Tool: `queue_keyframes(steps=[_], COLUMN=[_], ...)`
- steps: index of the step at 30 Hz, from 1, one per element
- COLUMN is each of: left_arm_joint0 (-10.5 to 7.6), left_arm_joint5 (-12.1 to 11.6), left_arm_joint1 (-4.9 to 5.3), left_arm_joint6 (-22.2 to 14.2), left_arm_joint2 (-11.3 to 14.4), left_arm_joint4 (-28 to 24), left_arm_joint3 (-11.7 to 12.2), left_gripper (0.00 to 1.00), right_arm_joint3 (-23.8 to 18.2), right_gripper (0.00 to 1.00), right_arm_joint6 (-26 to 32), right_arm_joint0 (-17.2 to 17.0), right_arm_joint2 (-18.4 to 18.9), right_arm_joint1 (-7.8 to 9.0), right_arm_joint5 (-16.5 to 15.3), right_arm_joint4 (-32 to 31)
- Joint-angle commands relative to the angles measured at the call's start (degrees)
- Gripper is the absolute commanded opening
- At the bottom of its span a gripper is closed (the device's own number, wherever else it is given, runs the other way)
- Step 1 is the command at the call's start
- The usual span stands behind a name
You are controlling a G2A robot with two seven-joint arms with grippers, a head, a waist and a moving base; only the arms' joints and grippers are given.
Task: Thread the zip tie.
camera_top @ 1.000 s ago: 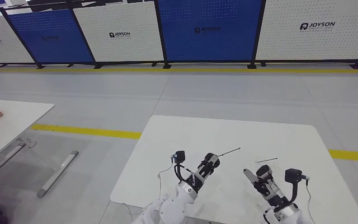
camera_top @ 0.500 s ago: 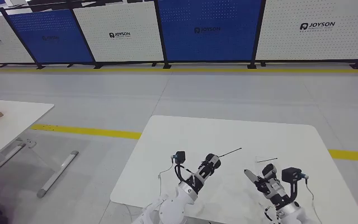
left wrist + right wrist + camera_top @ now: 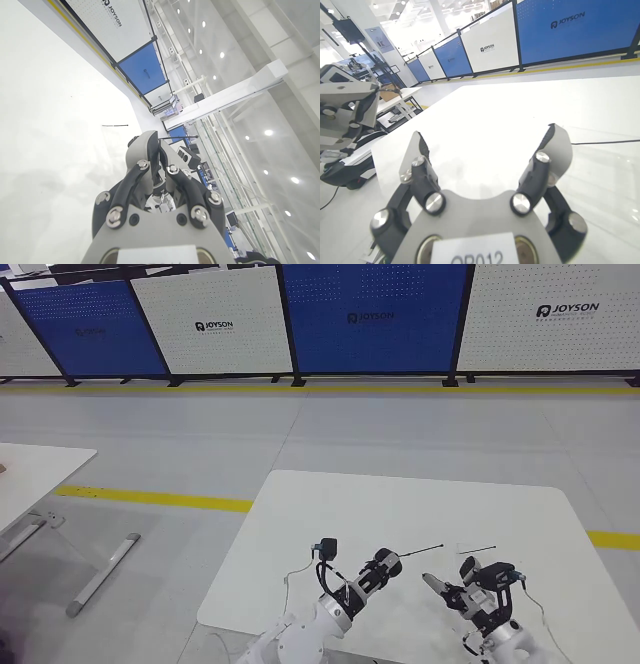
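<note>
Held zip tie: lower centre of top view, near end lost between the pinched fingers of the left gripper.
Loose zip tie: lower right, too fine for detail; runs off the frame edge in right wrist view.

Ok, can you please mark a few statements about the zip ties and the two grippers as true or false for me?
1. The left gripper is shut on the held zip tie. True.
2. The right gripper grips the loose zip tie. False: its fingers are spread open with nothing between them, and the loose zip tie lies on the table.
3. The loose zip tie lies flat on the white table, apart from both grippers. True.
4. The held zip tie is bent into a closed loop. False: it sticks out straight from the left gripper's fingers, with its far end free.
</note>
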Motion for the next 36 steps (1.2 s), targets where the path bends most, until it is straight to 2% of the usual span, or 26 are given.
queue_keyframes(steps=[1,5,9,16,21,22,24,25,27,34,36], left_arm_joint0=[-0.08,-0.49,-0.9,-0.9,-1.17,-1.25,-1.42,-1.54,-1.74,-2.09,-2.23], left_arm_joint5=[-0.09,-0.72,-0.55,-0.55,-0.23,-0.15,0.02,0.18,0.56,1.86,2.36], left_arm_joint1=[-0.03,-0.12,-0.22,-0.22,-0.37,-0.41,-0.5,-0.55,-0.63,-1.01,-1.14], left_arm_joint6=[-0.2,-1.55,-1.4,-1.4,-1.08,-0.99,-0.71,-0.57,-0.29,1.18,1.93], left_arm_joint2=[0.2,1.22,1.67,1.67,2.59,2.8,3.15,3.38,3.72,4.91,5.18], left_arm_joint4=[-0.31,-0.7,-0.75,-0.75,-0.59,-0.58,-0.64,-0.62,-0.51,-1.36,-1.7], left_arm_joint3=[0.05,0.12,0.29,0.29,0.66,0.67,0.68,0.7,0.7,0.27,0.42], left_gripper=[0.0,0.0,0.0,0.0,0.0,0.0,0.0,0.0,0.0,0.0,0.0], right_arm_joint3=[-0.01,1.59,4.3,4.3,3.79,3.84,4.08,4.22,4.22,3.43,3.03], right_gripper=[1.0,1.0,1.0,1.0,1.0,0.98,0.64,0.66,0.49,0.4,0.4], right_arm_joint6=[-0.15,-1.98,-4.36,-4.36,-7.76,-8.42,-8.88,-8.86,-8.41,-6.25,-5.94], right_arm_joint0=[0.0,0.74,2.45,2.45,1.66,1.59,1.61,1.7,1.89,2.85,3.14], right_arm_joint2=[-0.04,-1.82,-4.77,-4.77,-4.23,-4.2,-4.33,-4.39,-4.74,-6.74,-7.42], right_arm_joint1=[-0.06,-0.54,-1.3,-1.3,-1.56,-1.63,-1.76,-1.84,-1.93,-1.84,-1.61], right_arm_joint5=[0.43,-0.44,0.37,0.37,-0.12,-0.15,-0.78,-1.07,-1.07,-1.07,-1.07], right_arm_joint4=[-0.27,-1.7,-5.02,-5.02,-3.75,-3.57,-3.1,-2.86,-2.63,0.54,1.41])
